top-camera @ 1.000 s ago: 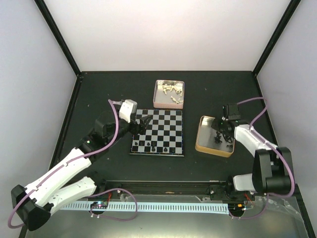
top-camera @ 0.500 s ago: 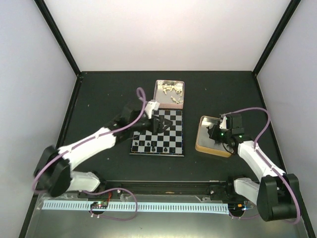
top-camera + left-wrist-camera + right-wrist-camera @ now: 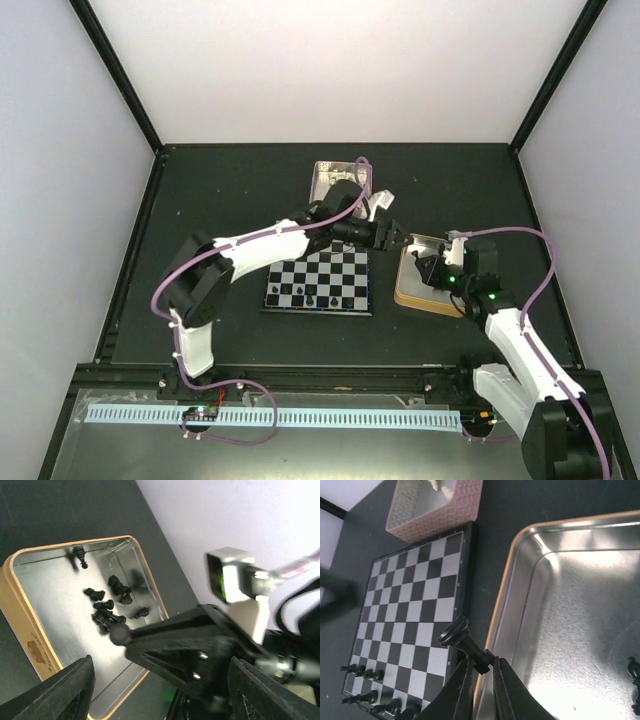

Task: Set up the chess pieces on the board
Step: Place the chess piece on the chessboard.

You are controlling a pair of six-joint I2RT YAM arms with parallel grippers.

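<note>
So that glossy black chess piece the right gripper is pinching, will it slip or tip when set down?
Probably slippery: the glossy black chess piece shines, and the right gripper pinches only its thin end. Likely tippy too: it hangs tilted, and its round base looks small. It seems rigid and light.

Bright, even light throughout; glare sheens the gold tin [image 3: 570, 605], and the left-wrist view is mostly sharp, with only near parts of the other arm blurred.

I count one board [image 3: 320, 268] and two tins, one pink tin [image 3: 440, 510] and one gold tin [image 3: 25, 630]. My right gripper [image 3: 481, 669] pinches one black piece [image 3: 457, 636]. At least six board pieces [image 3: 366, 673], all black, stand on squares. About eight tin pieces [image 3: 107, 605] lie clumped in the gold tin. The white pieces [image 3: 440, 484] are too cut off to count.
</note>
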